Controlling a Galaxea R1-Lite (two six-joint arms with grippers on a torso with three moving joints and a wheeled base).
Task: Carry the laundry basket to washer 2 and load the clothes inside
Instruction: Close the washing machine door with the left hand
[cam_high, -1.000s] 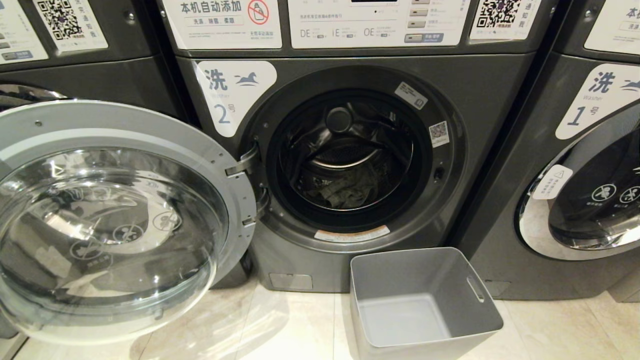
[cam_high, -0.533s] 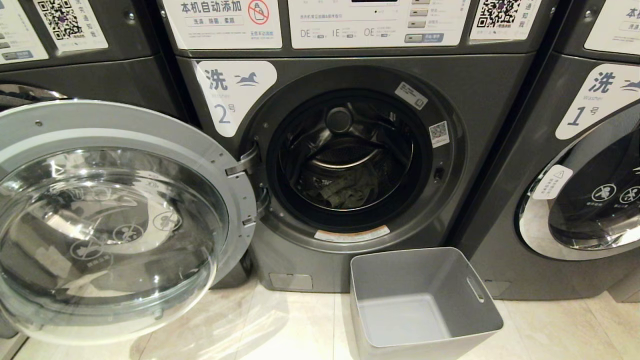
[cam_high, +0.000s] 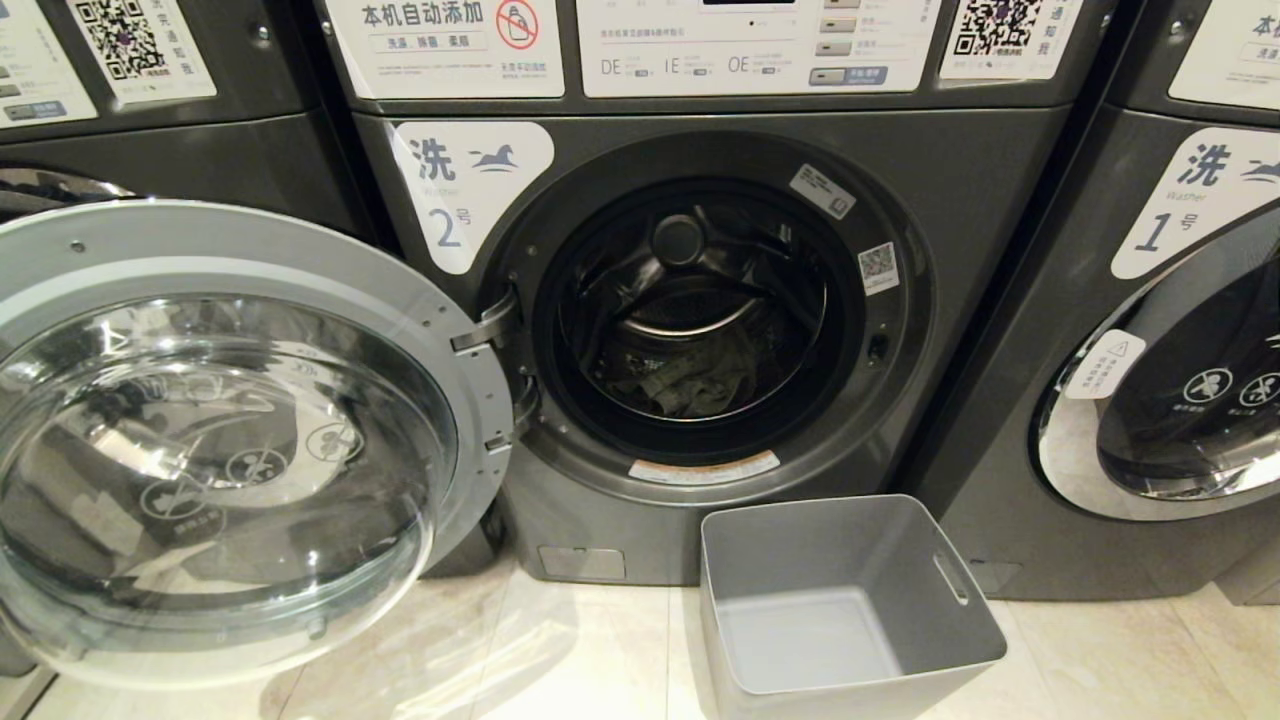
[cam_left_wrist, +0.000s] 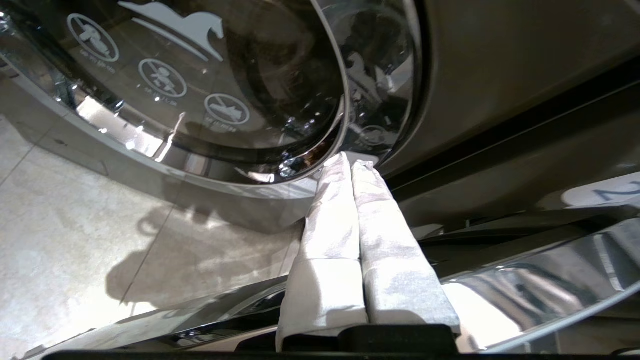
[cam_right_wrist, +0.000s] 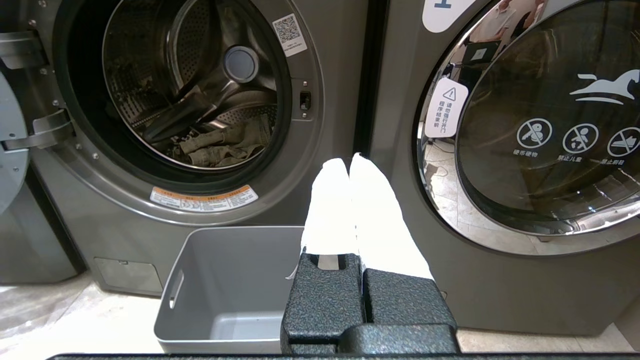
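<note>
The laundry basket (cam_high: 850, 600) is seen standing upright on the tiled floor (cam_high: 560, 660), just in front of washer 2 (cam_high: 700, 330) and toward its right side, with nothing inside it; a slot handle is visible in its right wall. The round door (cam_high: 230, 440) of washer 2 is swung fully open to the left on its hinges. Inside the drum (cam_high: 700, 310), the clothes (cam_high: 690, 380) are seen lying crumpled at the bottom, toward the front lip; in the dim drum they look greyish-olive. To the right, washer 1 (cam_high: 1180, 330) is shown with its door shut.

Neither arm is seen in the head view. In the left wrist view, the left tool (cam_left_wrist: 354, 162) is shown closed, its two white-wrapped fingers (cam_left_wrist: 330, 225) pressed flat together with nothing between them. Its tips are pointed at the chrome rim of a glass washer door (cam_left_wrist: 200, 100) printed with warning icons and lie very near that rim; whether contact is made cannot be told. A curved, shiny edge is crossed beneath the fingers.

In the right wrist view, the right tool (cam_right_wrist: 350, 162) is likewise shown closed and empty, its white fingers (cam_right_wrist: 330, 210) together. It is held above the right-hand rim of the basket, apart from it, and is aimed at the dark seam between washer 2 and washer 1.
</note>
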